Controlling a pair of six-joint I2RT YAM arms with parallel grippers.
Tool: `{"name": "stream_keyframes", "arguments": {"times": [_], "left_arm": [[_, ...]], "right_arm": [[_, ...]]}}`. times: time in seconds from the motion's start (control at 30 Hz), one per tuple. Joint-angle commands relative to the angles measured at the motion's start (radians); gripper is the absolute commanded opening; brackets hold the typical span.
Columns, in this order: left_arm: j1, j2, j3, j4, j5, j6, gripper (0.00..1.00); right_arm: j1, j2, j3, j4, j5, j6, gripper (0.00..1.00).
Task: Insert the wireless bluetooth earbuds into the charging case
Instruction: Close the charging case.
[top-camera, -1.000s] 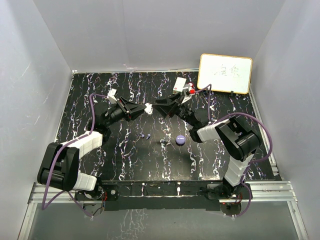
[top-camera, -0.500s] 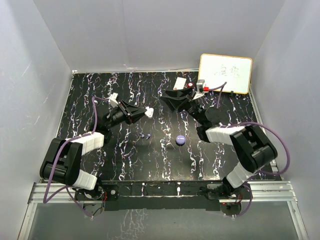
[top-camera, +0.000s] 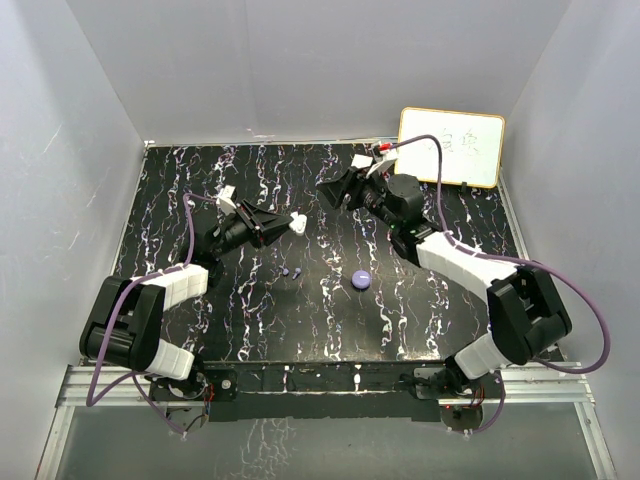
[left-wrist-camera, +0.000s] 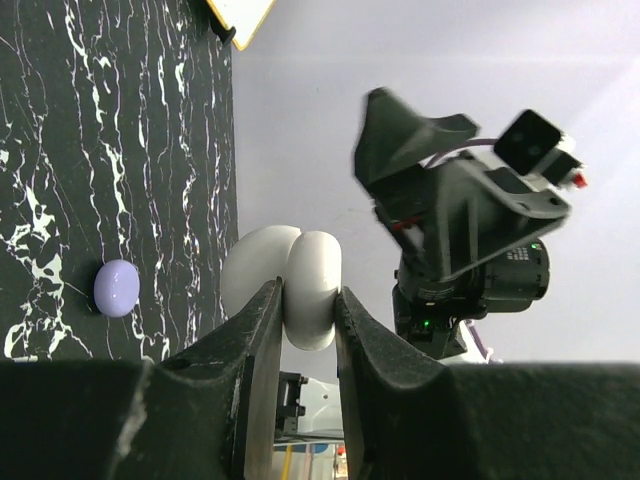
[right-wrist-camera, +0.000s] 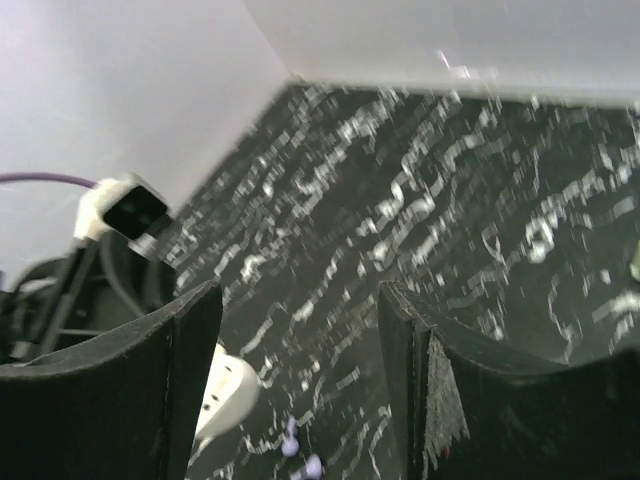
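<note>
My left gripper (top-camera: 288, 222) is shut on a white round charging case (top-camera: 297, 222) and holds it above the table; in the left wrist view the case (left-wrist-camera: 290, 278) sits pinched between the fingers, its two halves parted. My right gripper (top-camera: 326, 192) is open and empty, raised a little right of and behind the white case. Two tiny purple earbuds (top-camera: 290, 272) lie on the table below the case; they also show in the right wrist view (right-wrist-camera: 292, 445), next to the white case (right-wrist-camera: 226, 396). A purple round case (top-camera: 362, 281) lies at mid-table. No white earbuds show.
A whiteboard (top-camera: 450, 147) leans at the back right corner. Grey walls enclose the black marbled table (top-camera: 200, 180) on three sides. The right arm's wrist and camera (left-wrist-camera: 465, 235) hang in front of the left gripper. The purple case also shows in the left wrist view (left-wrist-camera: 116, 288).
My right arm has stretched out and turned, and its open gripper has pulled back from the white case toward the rear. My left gripper still holds the case and barely moved.
</note>
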Motion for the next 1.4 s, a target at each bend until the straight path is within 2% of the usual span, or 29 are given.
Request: {"name": "stream_keyframes", "arguments": {"times": [0.0,0.27,0.5,0.63,0.73,0.83,1.37], "left_arm": [[-0.003,-0.027,-0.014,0.055,-0.044,-0.015,0.0],[-0.004,-0.009,-0.006,0.042,-0.118,-0.037,0.0],[-0.009,-0.008,-0.013,-0.018,-0.256,-0.07,0.0],[-0.015,0.019,-0.003,-0.006,-0.272,-0.078,0.0],[-0.026,0.048,-0.007,0.023,-0.278,-0.096,0.0],[-0.035,0.064,-0.014,0.047,-0.281,-0.11,0.0],[-0.068,0.103,-0.022,0.144,-0.249,-0.129,0.0]], "right_arm": [[-0.001,0.03,0.025,-0.278,0.058,0.029,0.63],[0.046,0.024,-0.063,-0.293,0.098,0.005,0.67],[0.261,0.007,-0.203,-0.043,0.378,-0.24,0.69],[0.28,0.03,-0.231,0.045,0.372,-0.247,0.69],[0.298,0.041,-0.305,0.244,0.401,-0.279,0.68],[0.3,0.073,-0.333,0.367,0.408,-0.304,0.68],[0.314,0.232,-0.218,0.494,0.378,-0.332,0.69]]}}
